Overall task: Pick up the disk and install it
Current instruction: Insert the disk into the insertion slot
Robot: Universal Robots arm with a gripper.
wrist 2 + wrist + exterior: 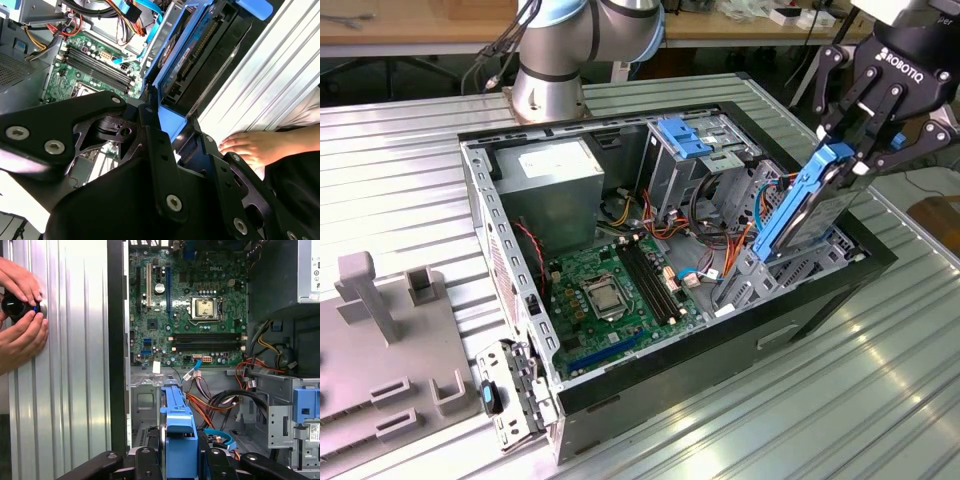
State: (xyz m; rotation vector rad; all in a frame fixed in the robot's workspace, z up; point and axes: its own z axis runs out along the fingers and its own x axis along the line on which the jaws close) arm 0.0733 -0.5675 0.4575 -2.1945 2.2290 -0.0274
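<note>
Blue-framed disk (807,208), clamped in claw (855,150), tilts into computer case (700,355).

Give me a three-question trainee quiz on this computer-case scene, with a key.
1. True or false: the tool is shut on the disk.
2. The disk is: A) lying flat inside the case; B) tilted, at its side on the exterior view's right; C) lying outside it.
3. Fill in: in the first wrist view, a person's ____ hold a small black object at the ribbed table.
Key: 1 true; 2 B; 3 hands.
</note>
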